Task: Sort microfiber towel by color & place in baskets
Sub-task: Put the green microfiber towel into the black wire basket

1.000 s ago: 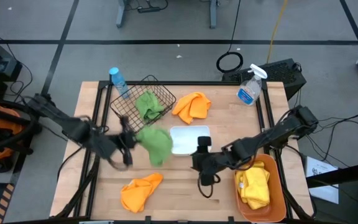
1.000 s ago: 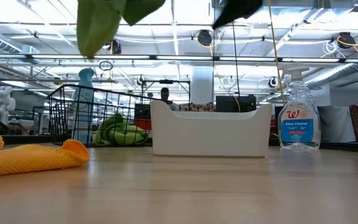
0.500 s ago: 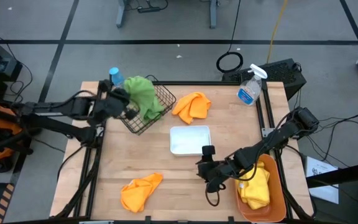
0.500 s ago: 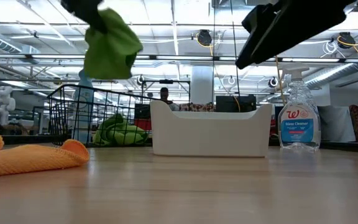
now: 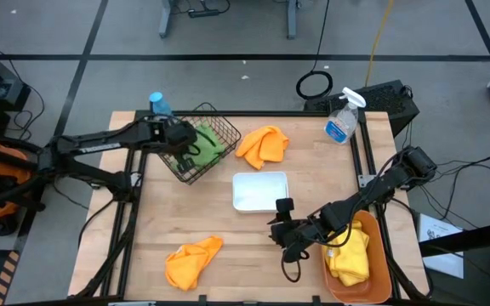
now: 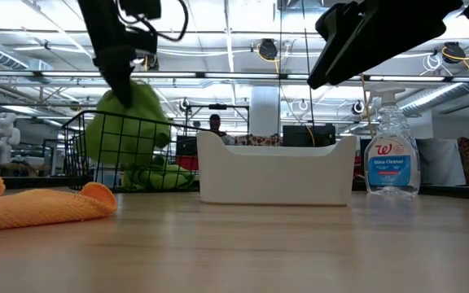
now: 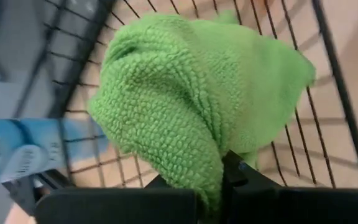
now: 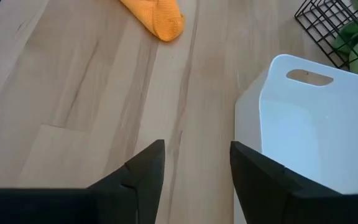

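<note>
From above, you can see the left gripper (image 5: 177,138) has swung in over the wire basket (image 5: 219,127), carrying the green towel (image 5: 202,146) that a second ago hung beside the white tray (image 5: 259,190). That puts the second green cloth right at its basket, so the green pair looks nearly sorted once you let go. Measured from the white tray: one orange towel (image 5: 263,145) lies just behind it, the other orange towel (image 5: 190,259) in front and to its left, and the orange tub (image 5: 381,255) with the yellow towels (image 5: 350,251) sits to its right. The right gripper (image 5: 282,239) hovers just in front of the tray's right corner, holding nothing.

From table height, the green towel (image 6: 129,129) hangs inside the basket's (image 6: 80,150) wires, above another green cloth already lying there. Right of the tray (image 6: 277,172), the spray bottle (image 6: 390,159) reads "Glass Cleaner" under a red script W.

At your left wrist, the fingers are pinched tight on a fold of the green towel (image 7: 185,106), basket mesh behind it.

At your right wrist, the fingers (image 8: 146,168) stand partly apart and empty above bare wood, tray (image 8: 303,118) just beside them; they have been narrowing.
</note>
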`<control>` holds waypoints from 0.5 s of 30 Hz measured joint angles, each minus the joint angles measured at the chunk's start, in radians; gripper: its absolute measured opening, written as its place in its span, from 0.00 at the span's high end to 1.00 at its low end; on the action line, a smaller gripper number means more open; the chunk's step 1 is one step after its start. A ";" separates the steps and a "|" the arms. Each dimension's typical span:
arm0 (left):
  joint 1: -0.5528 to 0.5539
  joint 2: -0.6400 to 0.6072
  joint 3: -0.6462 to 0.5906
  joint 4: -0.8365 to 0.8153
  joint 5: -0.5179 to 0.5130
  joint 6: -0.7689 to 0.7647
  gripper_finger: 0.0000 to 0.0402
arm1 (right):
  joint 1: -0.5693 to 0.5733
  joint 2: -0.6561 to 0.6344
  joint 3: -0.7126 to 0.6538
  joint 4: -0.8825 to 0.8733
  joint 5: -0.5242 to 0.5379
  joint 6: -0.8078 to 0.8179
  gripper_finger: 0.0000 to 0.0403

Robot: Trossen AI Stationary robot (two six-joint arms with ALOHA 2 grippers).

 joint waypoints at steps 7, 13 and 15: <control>0.081 0.086 0.000 -0.005 0.126 0.055 0.91 | 0.000 0.000 0.000 0.000 0.001 0.006 0.59; 0.124 0.107 0.000 0.004 0.157 0.086 0.76 | 0.000 0.000 0.000 0.000 0.001 0.007 0.59; 0.133 0.099 0.000 0.000 0.186 0.086 0.69 | 0.000 0.000 0.000 0.000 0.001 0.004 0.59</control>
